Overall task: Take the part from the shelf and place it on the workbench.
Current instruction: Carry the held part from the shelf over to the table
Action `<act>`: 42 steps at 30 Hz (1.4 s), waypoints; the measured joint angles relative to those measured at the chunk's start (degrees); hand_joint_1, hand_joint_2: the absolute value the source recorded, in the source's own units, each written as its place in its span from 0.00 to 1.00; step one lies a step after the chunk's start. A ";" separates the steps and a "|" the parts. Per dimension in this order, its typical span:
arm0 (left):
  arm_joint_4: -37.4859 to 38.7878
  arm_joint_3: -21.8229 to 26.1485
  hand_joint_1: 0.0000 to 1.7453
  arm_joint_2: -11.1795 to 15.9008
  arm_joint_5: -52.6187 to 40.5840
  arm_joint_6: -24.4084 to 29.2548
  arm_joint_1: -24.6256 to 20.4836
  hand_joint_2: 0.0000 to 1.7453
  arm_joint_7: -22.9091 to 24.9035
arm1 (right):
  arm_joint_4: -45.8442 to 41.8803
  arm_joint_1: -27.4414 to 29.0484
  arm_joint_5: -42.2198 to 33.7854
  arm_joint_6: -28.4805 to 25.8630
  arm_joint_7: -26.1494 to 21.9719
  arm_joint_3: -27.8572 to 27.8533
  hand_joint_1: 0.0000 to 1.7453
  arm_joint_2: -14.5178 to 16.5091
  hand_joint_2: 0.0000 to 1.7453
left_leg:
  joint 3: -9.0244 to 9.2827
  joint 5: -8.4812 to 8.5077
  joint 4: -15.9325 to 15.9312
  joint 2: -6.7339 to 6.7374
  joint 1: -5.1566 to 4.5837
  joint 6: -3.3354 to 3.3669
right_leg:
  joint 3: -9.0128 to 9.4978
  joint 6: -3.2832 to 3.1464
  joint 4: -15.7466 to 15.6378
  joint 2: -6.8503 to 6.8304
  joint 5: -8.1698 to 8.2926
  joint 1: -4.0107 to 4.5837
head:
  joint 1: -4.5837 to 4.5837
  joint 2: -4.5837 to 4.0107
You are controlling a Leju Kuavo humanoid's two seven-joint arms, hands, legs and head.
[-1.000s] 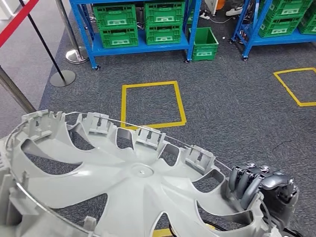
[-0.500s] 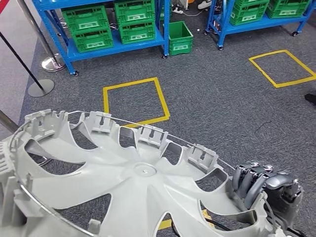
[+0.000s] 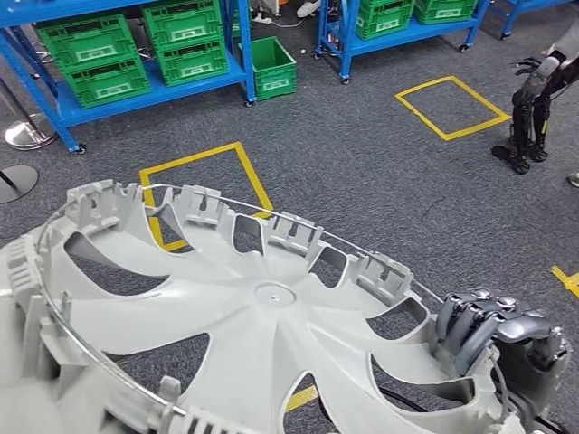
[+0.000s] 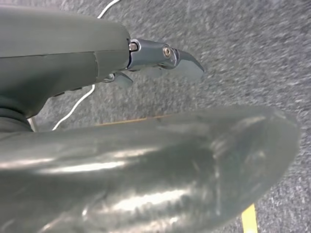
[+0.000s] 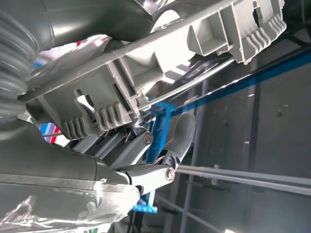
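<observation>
Beyond hubcap (image 3: 260,316), green crates (image 3: 102,63), perhaps another robot (image 3: 536,95)

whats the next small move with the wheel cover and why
Probably keep carrying it level and keep turning to find the workbench: the right hand grips the rim of the wheel cover, and ahead lie carpet, yellow floor squares and blue shelves with green crates.

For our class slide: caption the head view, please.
Right hand grips the grey wheel cover above carpet marked with yellow tape squares.
</observation>
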 joint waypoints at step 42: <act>0.00 0.08 0.00 -3.08 -1.06 3.91 0.31 0.00 -6.46 | -1.44 11.14 -1.68 2.44 -0.01 -13.91 1.00 -0.56 1.00 | 1.02 -1.38 0.31 7.38 -1.07 -0.20 | 2.49 -0.55 -0.54 -8.31 -1.66 0.51 | 0.77 0.00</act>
